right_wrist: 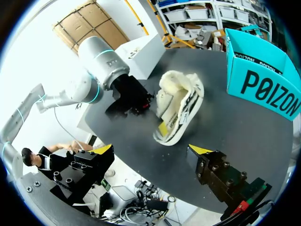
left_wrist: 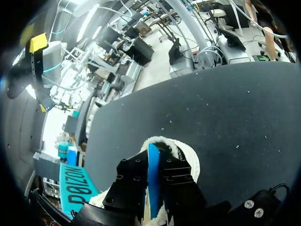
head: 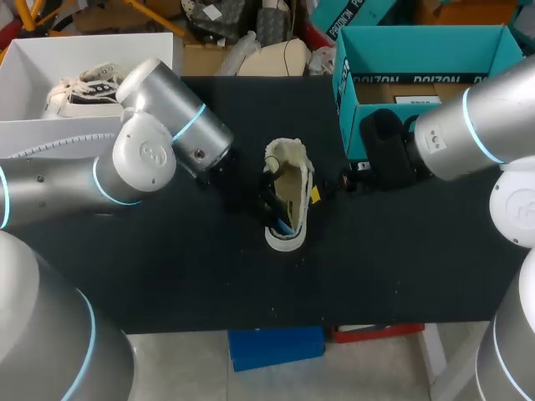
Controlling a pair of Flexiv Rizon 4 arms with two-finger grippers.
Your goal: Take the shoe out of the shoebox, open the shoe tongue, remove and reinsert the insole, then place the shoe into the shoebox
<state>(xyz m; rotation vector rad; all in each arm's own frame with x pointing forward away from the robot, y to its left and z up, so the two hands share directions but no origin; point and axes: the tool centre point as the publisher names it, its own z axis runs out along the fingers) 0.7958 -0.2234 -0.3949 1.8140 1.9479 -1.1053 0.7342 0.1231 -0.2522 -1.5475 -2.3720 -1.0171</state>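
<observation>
One cream shoe [head: 288, 196] mid-table; one blue insole [left_wrist: 153, 197] inside it, pinched by left gripper [left_wrist: 154, 162]. Right gripper [right_wrist: 151, 150] spread wide, empty, at shoe's 3 o'clock. One teal shoebox [head: 426, 50], print on wall, at 2 o'clock.

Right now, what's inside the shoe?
A blue insole stands on edge inside the shoe, pinched by the left claw. The claw covers only part of the interior, and I see nothing else in the rest.
</observation>
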